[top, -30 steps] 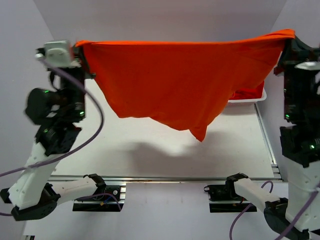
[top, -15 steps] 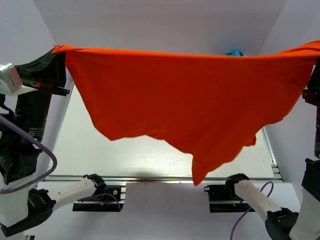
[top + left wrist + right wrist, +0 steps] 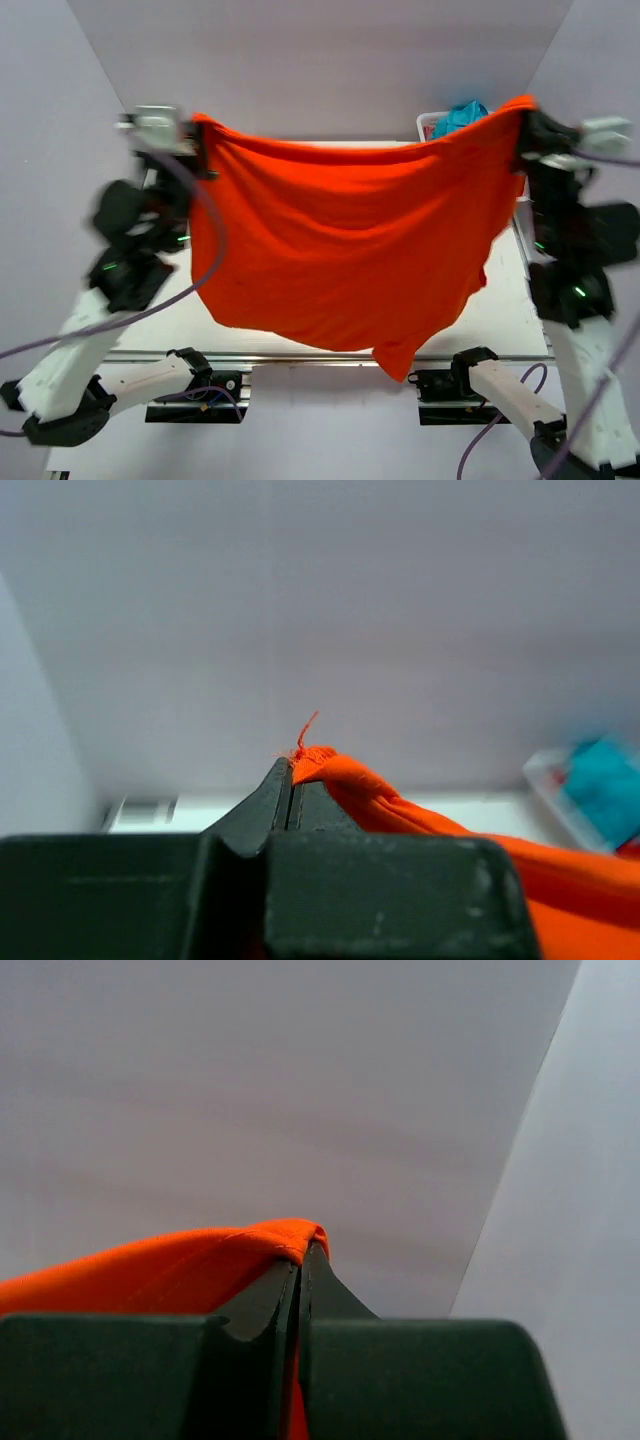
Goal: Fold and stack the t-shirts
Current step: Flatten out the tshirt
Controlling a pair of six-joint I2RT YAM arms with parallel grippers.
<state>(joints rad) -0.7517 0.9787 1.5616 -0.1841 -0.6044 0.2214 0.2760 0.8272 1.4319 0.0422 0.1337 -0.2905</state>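
The bright orange-red soft fabric t-shirt (image 3: 350,250) hangs spread out in the air across the middle of the overhead view. It is raised above the white table (image 3: 505,300) and held only by its two top corners. Over at the upper left, the left gripper (image 3: 200,135) has its black fingers pressed tight together on one corner. From its wrist camera, the cloth bunches out past the closed tips, with a loose thread sticking up. At the upper right, the right gripper (image 3: 525,120) pinches the other corner the same way. A hemmed edge folds over its tips and no gap shows between them. Between the two grippers the shirt's top edge sags in a shallow curve. The lower edge is uneven and drops to a pointed tail at the lower centre-right, in front of the table's near rail. Behind the right-hand corner, a small white plastic basket (image 3: 430,124) sits at the table's far end with a teal-blue shirt (image 3: 464,114) bundled in it. Both arms look blurred.
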